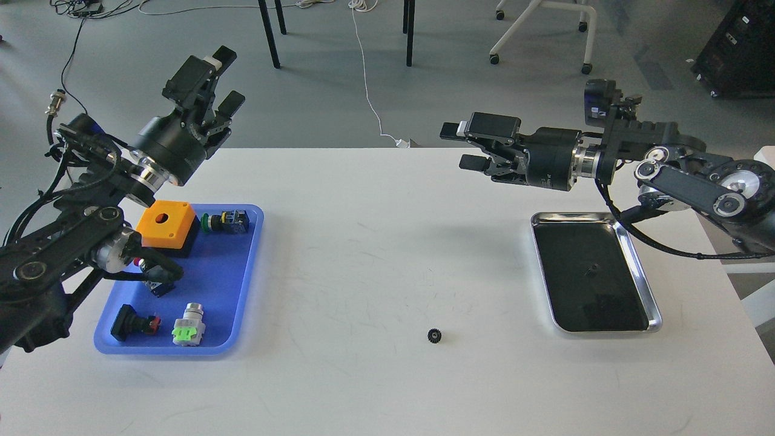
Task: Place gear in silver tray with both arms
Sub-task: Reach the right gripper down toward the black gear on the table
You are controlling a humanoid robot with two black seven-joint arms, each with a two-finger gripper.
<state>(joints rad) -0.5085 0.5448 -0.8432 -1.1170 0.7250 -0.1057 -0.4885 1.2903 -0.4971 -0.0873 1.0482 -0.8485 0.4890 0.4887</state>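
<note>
At the far left the left arm [72,242] reaches up over the bench [375,375]; its jaws [225,82] are spread wide with nothing between them, raised above the back edge of the blue plastic tray [254,242]; that tray sits on the left side of the bench and holds an orange box with a round hole [164,224] on a black base, a green-capped push button [227,222] just beside it, a black button with a red part [134,323] near the front corner, and a grey switch with a green block [190,326] next to it; a further small part under the arm's cable is too hidden to name; near the middle front of the bench the small black gear [434,335] lies alone, well apart from both trays; to its right the right jaws [461,146] hang above the bench, spread and holding nothing, pointing left; the silver tray [639,266] rests on the right side of the bench below the right arm [684,175], its dark bottom mirroring; the gear lies outside it.
</note>
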